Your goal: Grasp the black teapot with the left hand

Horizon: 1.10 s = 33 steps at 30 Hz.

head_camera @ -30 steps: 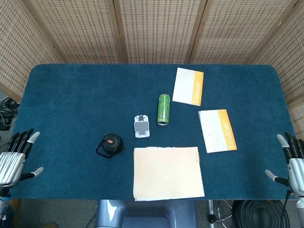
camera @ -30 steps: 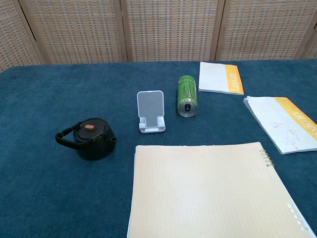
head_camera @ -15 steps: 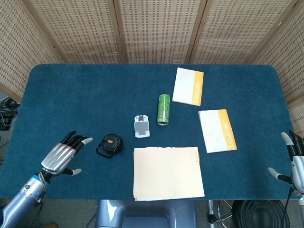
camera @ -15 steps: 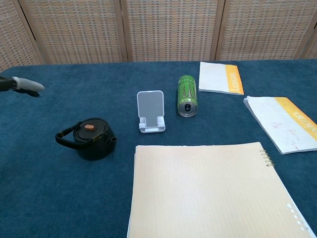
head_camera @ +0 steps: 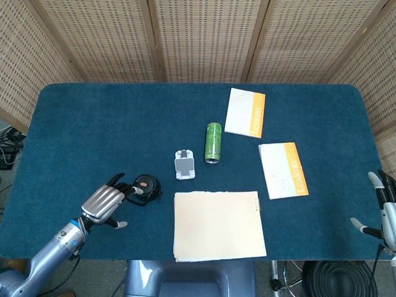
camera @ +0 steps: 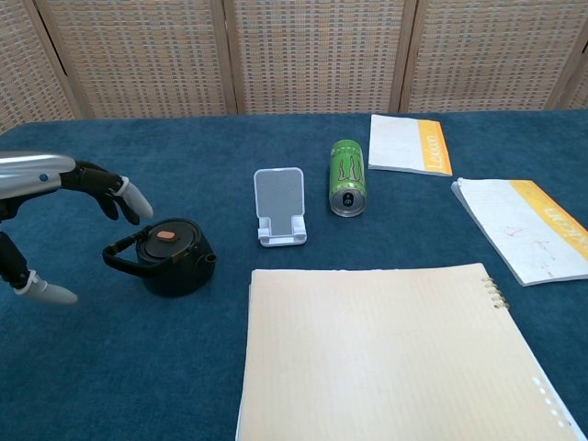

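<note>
The black teapot (head_camera: 146, 185) (camera: 172, 256) with a brown knob on its lid stands on the blue table left of centre, its loop handle pointing left. My left hand (head_camera: 106, 202) (camera: 55, 197) hovers just left of it, open, fingers spread over the handle and thumb low near the table, not visibly touching the pot. My right hand (head_camera: 385, 210) stays open at the table's right edge, far from the teapot; the chest view does not show it.
A white phone stand (head_camera: 184, 164) and a lying green can (head_camera: 213, 142) are right of the teapot. A large beige notebook (head_camera: 218, 224) lies at the front centre. Two white-and-orange booklets (head_camera: 245, 112) (head_camera: 283, 169) lie at the right.
My left hand has travelled from the table's left edge rightward to the teapot, its fingers now reaching over the handle. The right hand has barely shifted.
</note>
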Tool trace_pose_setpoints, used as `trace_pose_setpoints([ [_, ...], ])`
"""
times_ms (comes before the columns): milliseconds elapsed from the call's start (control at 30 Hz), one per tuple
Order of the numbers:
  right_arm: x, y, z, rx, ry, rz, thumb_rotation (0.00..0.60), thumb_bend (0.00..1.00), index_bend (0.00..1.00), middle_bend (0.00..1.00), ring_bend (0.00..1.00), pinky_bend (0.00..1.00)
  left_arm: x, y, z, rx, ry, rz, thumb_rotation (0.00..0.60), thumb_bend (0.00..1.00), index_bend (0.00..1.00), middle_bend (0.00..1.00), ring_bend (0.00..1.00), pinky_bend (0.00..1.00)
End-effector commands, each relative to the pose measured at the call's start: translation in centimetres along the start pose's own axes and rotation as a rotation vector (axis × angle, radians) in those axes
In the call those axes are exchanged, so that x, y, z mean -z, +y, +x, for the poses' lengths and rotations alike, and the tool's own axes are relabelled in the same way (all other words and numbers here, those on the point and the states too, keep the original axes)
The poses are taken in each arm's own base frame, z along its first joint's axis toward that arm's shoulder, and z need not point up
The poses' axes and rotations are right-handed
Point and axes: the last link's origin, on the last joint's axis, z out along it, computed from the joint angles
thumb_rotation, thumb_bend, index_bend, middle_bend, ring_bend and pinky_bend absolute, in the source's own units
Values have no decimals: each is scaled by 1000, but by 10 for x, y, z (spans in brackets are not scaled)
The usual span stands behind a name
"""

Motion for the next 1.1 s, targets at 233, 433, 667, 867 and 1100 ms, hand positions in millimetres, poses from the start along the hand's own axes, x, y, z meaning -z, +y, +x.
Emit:
trace_pose_setpoints([
  [233,0,0,-1,2,-2,-1,600,0,0,0,0,0,-7,-1,-12,-18,-74,18,600,0,256,289,259,0],
  [433,-1,0,-1,3,-4,-2,600,0,0,0,0,0,-13,0,-17,-12,-78,12,600,0,259,292,259,0],
  [667,-1,0,-2,2,-4,-4,600,0,0,0,0,0,-14,-2,-19,-16,-88,11,600,0,265,296,268,0],
  [867,-1,0,-2,1,-3,-4,600,0,0,0,0,0,-15,-2,-22,-25,-103,1,600,0,276,306,267,0],
  [1100,-1,0,-2,3,-4,-5,600,0,0,0,0,0,-15,-3,-27,-44,-125,2,600,0,279,309,268,0],
])
